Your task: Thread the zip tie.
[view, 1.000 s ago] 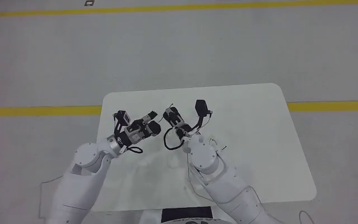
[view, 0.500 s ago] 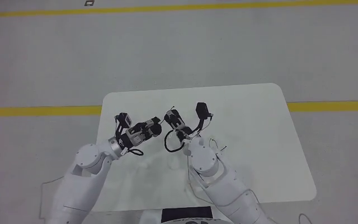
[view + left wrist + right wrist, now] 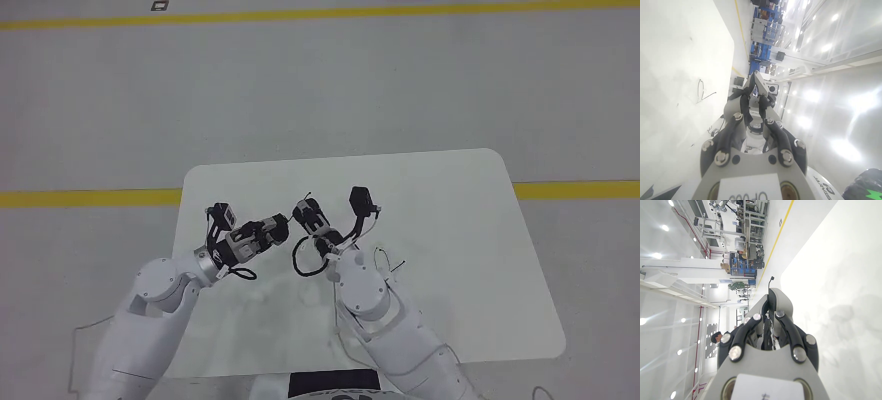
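The zip tie (image 3: 769,284) is a thin black strip with a small square head at its end. It sticks straight out from the tip of the right tool (image 3: 770,291), up in the air above the desk (image 3: 838,266). The right tool is closed tight on it: the two fingers are pressed together and the strip is pinched between them. From above, the zip tie (image 3: 304,197) looks like a tiny dark line poking out past the right tool (image 3: 308,211), over the left middle part of the white desk (image 3: 450,190). The left tool (image 3: 277,230) is just beside the right tool, and their tips are near each other. In its own wrist view the left tool (image 3: 754,73) has its two fingertips touching at the very end, so it is closed, with a small gap between the fingers lower down. I cannot tell if there is anything between the tips. On the other side of the right arm, some loose zip ties (image 3: 387,262) lie flat on the desk. The left wrist view shows these loose zip ties (image 3: 700,89) as one bent into a narrow loop and one lying almost straight, close together. Around the desk is a grey floor (image 3: 320,90) with a yellow line (image 3: 90,198) running across it.
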Robot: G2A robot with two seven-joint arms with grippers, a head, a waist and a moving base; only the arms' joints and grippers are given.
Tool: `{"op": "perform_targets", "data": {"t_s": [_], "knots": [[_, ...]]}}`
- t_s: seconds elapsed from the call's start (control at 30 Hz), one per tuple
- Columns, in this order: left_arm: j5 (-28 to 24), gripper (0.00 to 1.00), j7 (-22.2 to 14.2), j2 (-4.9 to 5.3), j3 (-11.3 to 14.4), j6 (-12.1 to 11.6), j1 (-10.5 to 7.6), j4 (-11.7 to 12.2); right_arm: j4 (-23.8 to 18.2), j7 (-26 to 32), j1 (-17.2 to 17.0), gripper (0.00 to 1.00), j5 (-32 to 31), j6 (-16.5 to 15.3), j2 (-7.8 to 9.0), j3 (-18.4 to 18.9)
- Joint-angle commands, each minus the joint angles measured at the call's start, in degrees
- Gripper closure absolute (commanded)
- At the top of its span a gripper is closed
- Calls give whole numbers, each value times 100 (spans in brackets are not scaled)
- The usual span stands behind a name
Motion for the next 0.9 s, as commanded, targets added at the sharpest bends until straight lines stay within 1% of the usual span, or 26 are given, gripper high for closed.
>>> {"op": "perform_targets", "data": {"t_s": [0.0, 0.1, 0.17, 0.2, 0.23, 0.47, 0.5, 0.53, 0.7, 0.8, 0.87], "knots": [[-7, 86, -11, 6, 10, -3, 2, -11, -17, -8, -20, 100, -14, 0, -7, 1], [-19, 87, -22, 15, 18, -9, 3, -16, -39, -6, -47, 100, -45, 0, -19, -5], [-27, 90, -26, 23, 19, -14, 9, -18, -53, -4, -66, 100, -58, 0, -27, -8], [-29, 98, -26, 26, 17, -16, 14, -21, -57, -2, -75, 100, -64, 0, -31, -10], [-30, 100, -26, 30, 13, -19, 21, -23, -61, 1, -83, 100, -72, 0, -35, -13], [-49, 100, -41, 62, -31, -12, 110, -72, -88, 59, -131, 100, -106, 0, -61, -15], [-57, 100, -44, 66, -42, -12, 124, -79, -93, 76, -136, 68, -112, 0, -63, -11], [-67, 100, -50, 72, -56, -11, 143, -87, -96, 90, -143, 0, -119, 0, -66, -3], [-72, 100, -132, 107, -158, -4, 219, -165, -181, 186, -174, 0, -146, 0, -67, 55], [-48, 100, -314, 149, -320, 33, 248, -191, -272, 456, -181, 0, -152, 0, -40, 150], [-28, 100, -573, 187, -442, 126, 243, -210, -336, 694, -190, 0, -169, 0, -5, 281]]}}
